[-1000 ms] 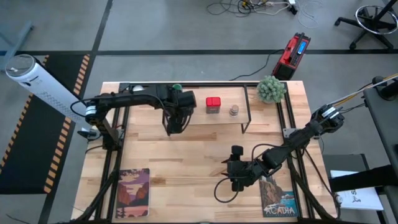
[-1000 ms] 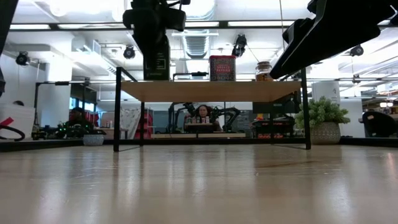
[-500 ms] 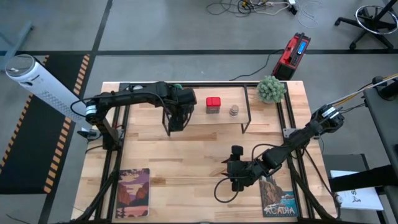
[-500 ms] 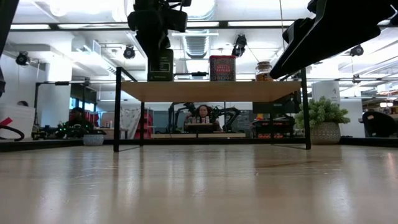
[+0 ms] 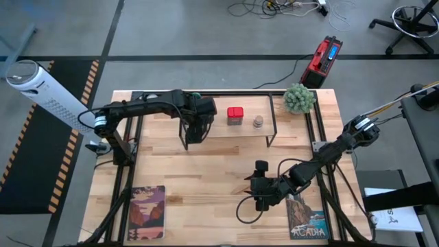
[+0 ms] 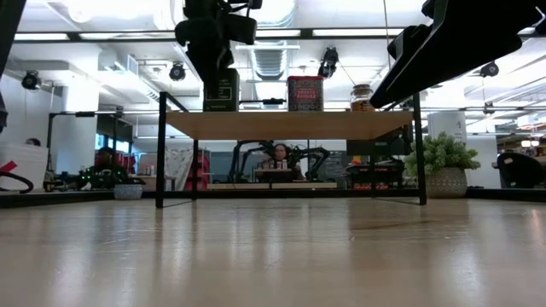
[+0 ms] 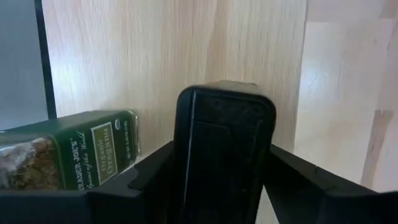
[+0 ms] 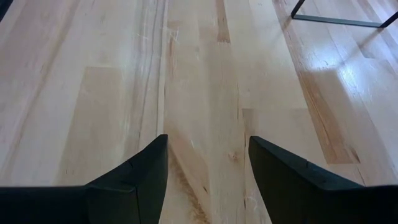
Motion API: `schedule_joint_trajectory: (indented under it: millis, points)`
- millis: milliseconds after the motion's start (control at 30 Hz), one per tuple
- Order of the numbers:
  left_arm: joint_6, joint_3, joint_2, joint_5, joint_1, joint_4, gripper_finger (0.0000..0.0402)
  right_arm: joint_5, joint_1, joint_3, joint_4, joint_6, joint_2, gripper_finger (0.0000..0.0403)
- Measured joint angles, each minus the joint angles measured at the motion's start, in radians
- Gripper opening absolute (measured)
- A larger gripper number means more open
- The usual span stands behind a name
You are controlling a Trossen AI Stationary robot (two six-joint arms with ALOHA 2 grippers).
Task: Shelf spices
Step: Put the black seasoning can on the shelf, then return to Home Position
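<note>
The shelf (image 5: 240,130) stands at the table's far middle, and its wooden board (image 6: 290,124) carries the spices. My left gripper (image 5: 194,127) points down over the board's left end and is open. Its fingers stand on either side of the dark grey square jar (image 7: 224,155), which rests upright on its base (image 6: 220,92). The green-capped bottle (image 7: 68,152) stands just beside the jar, with its cap (image 5: 195,97) showing past the gripper. The red tin (image 5: 235,115) and the small beige jar (image 5: 258,122) stand farther right. My right gripper (image 5: 260,200) waits open over the near right table.
A potted plant (image 5: 299,99) stands at the far right corner. One book (image 5: 147,211) lies at the near left and another (image 5: 309,221) at the near right. A black cable (image 5: 245,209) loops beside my right gripper. Black frame rods (image 5: 125,178) run along both table sides.
My left gripper has opened and let go of the dark grey jar without moving away. The jar now stands by itself on the board's left end, showing more fully below the fingers in the low view.
</note>
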Motion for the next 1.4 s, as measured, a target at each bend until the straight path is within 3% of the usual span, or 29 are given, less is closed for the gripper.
schedule_joint_trajectory:
  millis: [467,900,1167,1400]
  points:
    - [-0.02,0.089,0.0,0.026,-0.014,-0.055,0.0233,0.0,0.0,0.0,0.0,0.0,0.0,0.0199]
    - [-0.007,0.198,0.001,0.019,-0.047,-0.057,0.0224,0.001,0.0,0.0,0.005,0.0,0.0,0.0199]
    - [-0.014,0.199,0.001,0.035,-0.089,-0.011,0.0229,0.001,0.0,0.0,0.007,0.0,0.0,0.0199]
    - [-0.074,0.198,-0.065,0.143,-0.142,0.141,0.0213,0.015,0.022,-0.001,0.101,-0.07,-0.028,0.0199]
